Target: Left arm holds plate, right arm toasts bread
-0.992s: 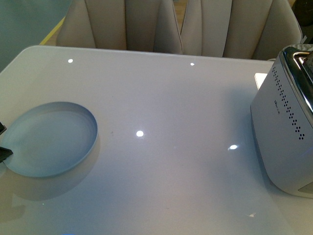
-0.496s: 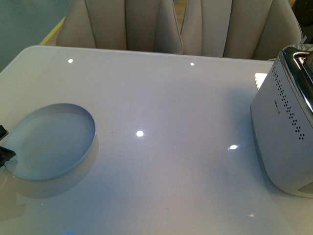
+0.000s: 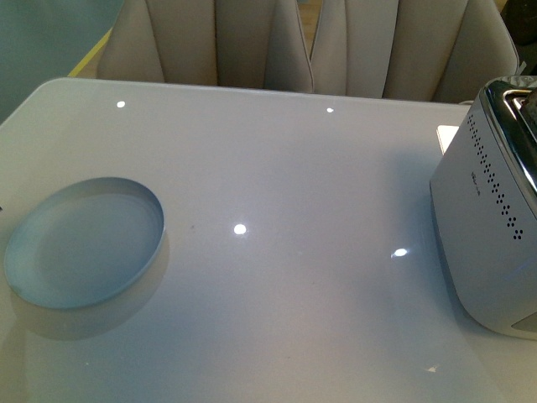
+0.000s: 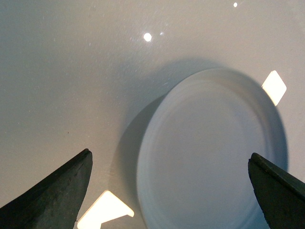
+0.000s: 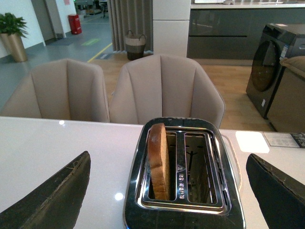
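The pale blue-grey plate sits empty on the white table at the front left. In the left wrist view the plate lies below my left gripper, whose open black fingers stand wide apart above it, not touching it. The bread stands upright in the left slot of the chrome toaster, sticking out of the top. My right gripper is open and hovers above the toaster, apart from the bread. Neither arm shows in the front view.
The toaster stands at the table's right edge in the front view. Beige chairs line the far side of the table. A white card lies beyond the toaster.
The left gripper's black tip at the plate's left rim has left the front view. The plate has shifted slightly and now rests alone.
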